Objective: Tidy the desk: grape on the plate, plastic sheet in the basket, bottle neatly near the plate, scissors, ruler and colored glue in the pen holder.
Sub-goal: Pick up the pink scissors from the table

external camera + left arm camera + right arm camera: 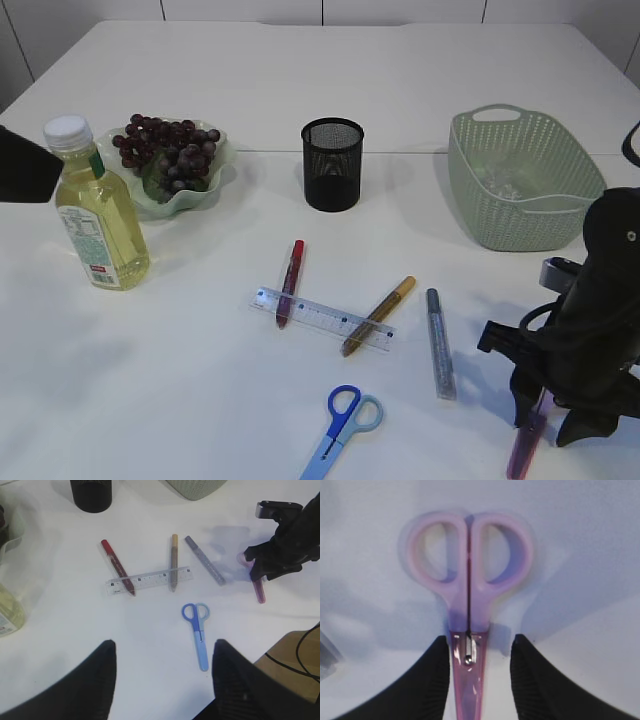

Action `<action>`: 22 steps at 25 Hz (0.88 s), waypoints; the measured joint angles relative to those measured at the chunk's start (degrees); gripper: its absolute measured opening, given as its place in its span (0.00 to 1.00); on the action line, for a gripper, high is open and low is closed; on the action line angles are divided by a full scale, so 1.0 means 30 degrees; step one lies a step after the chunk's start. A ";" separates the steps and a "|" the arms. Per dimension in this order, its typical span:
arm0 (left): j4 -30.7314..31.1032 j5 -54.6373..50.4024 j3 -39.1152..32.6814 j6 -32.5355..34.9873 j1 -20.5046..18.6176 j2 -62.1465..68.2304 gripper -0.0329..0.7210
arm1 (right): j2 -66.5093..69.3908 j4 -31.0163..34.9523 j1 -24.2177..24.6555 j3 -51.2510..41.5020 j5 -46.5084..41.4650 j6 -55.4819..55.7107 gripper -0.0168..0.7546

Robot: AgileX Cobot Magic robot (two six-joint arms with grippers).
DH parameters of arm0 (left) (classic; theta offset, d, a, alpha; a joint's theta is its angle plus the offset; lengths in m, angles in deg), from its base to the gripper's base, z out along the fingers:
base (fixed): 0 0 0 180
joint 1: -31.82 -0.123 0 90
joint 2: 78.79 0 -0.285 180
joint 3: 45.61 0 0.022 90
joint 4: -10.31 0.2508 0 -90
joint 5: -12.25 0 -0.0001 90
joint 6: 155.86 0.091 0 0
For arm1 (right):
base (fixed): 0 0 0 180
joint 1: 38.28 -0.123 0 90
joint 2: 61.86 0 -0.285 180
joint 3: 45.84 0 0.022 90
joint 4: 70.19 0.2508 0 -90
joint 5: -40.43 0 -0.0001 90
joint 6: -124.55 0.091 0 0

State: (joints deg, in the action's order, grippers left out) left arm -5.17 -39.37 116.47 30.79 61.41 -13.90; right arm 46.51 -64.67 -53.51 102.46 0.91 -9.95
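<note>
Nearest, pink scissors (470, 585) flat on the table, straddled at the pivot by the right gripper (476, 672), jaws spread either side, seemingly not yet touching the blade cover. Scissors step in hand; next calls for closing squarely, lifting, then carrying to the pen holder (332, 164). Further off, blue scissors (342, 430), ruler (322, 319) and glue pens loose. Left gripper (162, 680) spread, holding nothing, hovering high.
</note>
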 joint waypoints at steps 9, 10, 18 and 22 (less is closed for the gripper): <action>0.0000 0.0000 0.0000 0.0000 0.0000 0.0000 0.63 | 0.0000 0.0000 0.0000 0.0000 0.0000 0.0000 0.45; 0.0000 0.0000 0.0000 0.0000 0.0000 0.0000 0.63 | 0.0000 0.0000 0.0000 0.0000 0.0000 0.0000 0.45; 0.0000 0.0000 0.0000 0.0000 0.0000 0.0000 0.63 | 0.0000 0.0819 0.0000 0.0000 -0.0225 0.0000 0.45; 0.0000 0.0000 0.0000 0.0000 0.0000 0.0000 0.63 | 0.0000 0.0863 0.0000 0.0000 -0.0268 -0.0074 0.45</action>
State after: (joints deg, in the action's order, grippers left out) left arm -5.17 -39.37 116.47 30.79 61.41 -13.90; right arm 46.51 -62.08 -53.51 102.46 0.10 -10.17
